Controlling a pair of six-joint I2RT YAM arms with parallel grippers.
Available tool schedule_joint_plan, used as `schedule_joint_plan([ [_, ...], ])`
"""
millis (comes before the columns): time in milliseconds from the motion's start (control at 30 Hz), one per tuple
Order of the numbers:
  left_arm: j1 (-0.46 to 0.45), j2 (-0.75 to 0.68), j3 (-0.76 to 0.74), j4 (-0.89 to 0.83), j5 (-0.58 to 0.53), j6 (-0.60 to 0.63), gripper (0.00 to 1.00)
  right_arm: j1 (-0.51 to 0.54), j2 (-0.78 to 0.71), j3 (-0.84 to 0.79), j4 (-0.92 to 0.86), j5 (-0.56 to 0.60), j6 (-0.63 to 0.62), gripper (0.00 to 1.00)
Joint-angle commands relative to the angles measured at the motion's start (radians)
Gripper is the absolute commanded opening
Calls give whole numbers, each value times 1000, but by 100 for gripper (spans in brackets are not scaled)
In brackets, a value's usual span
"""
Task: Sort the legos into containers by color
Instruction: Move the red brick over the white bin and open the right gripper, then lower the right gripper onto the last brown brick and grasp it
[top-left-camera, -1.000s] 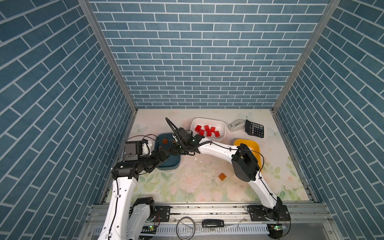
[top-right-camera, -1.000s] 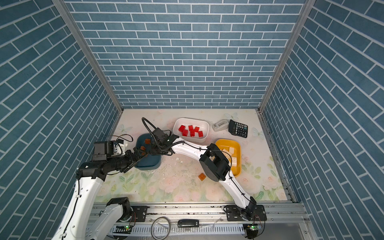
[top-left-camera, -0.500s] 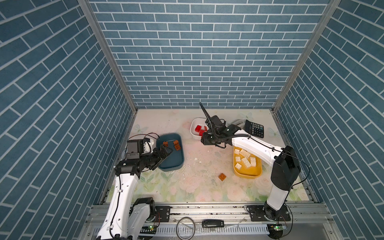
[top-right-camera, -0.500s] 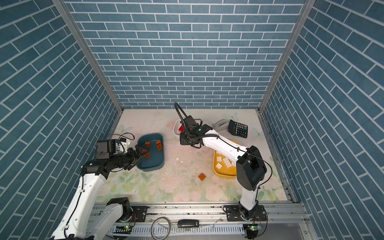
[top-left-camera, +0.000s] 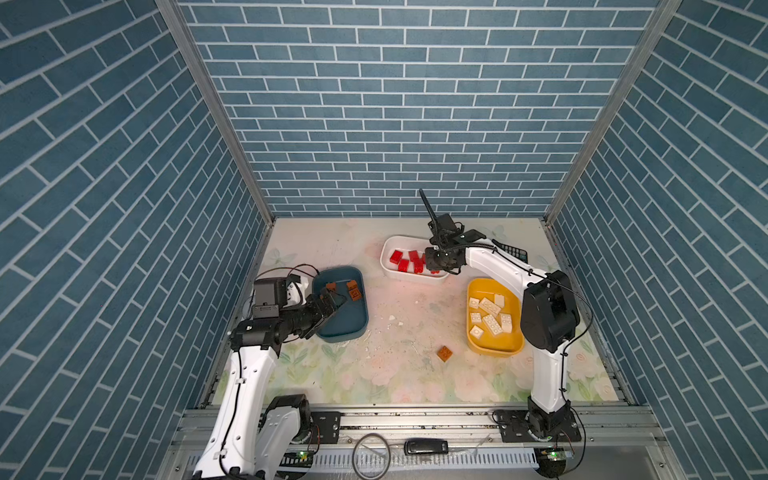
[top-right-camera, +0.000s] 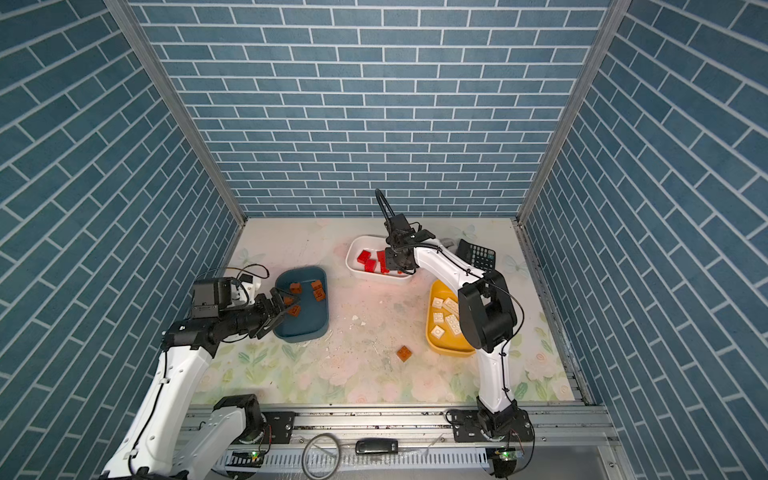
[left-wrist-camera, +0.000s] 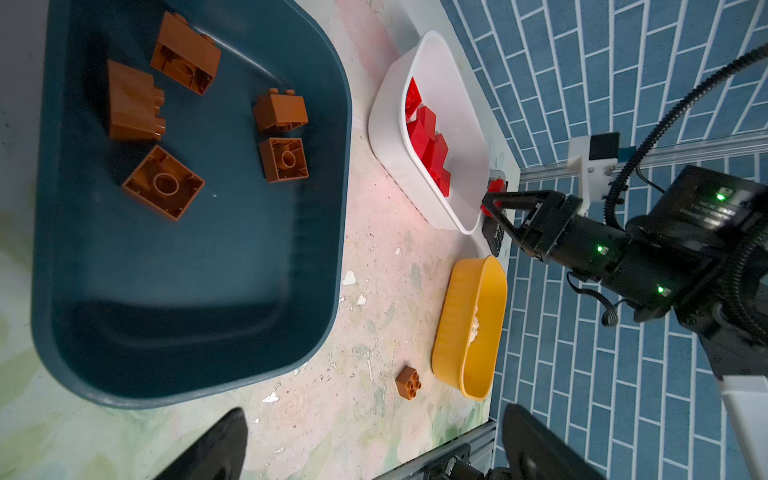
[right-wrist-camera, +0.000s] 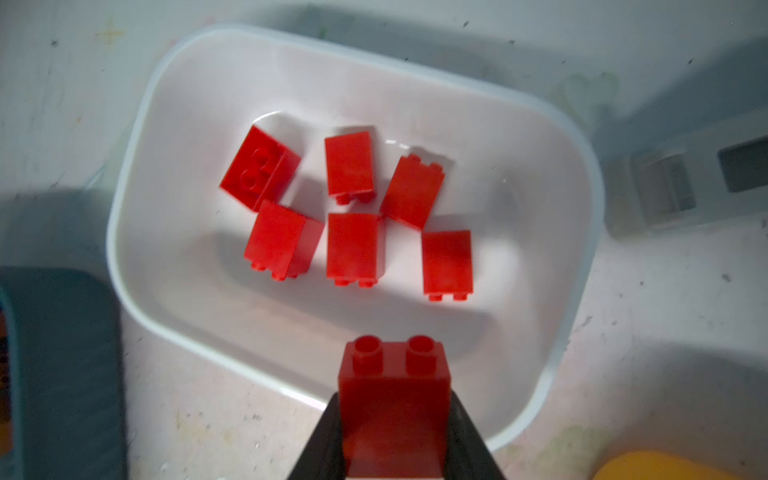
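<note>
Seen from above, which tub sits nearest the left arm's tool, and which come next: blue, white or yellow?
In a top view, counting from the left tool:
1. blue tub: just under the tool, on the left.
2. white tub: farther back, mid-table.
3. yellow tub: across on the right.

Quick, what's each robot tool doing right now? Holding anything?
Left tool: open, holding nothing.
Right tool: shut on a red lego, by the white tub.
</note>
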Motion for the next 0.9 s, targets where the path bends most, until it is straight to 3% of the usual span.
schedule_joint_plan([
  [0,6,-1,3,2,13,6,97,-29,66,87,-35,24,-50,37],
  [133,6,5,2,4,15,7,97,-40,124,193,-80,23,-71,59],
  [233,6,7,1,10,17,6,97,-40,102,199,-99,2,-73,68],
  [533,4,16,-29,61,33,-20,97,47,-246,-181,-141,-114,4,68],
  [867,3,25,-47,83,48,-20,97,275,-566,-564,-235,-34,142,66],
])
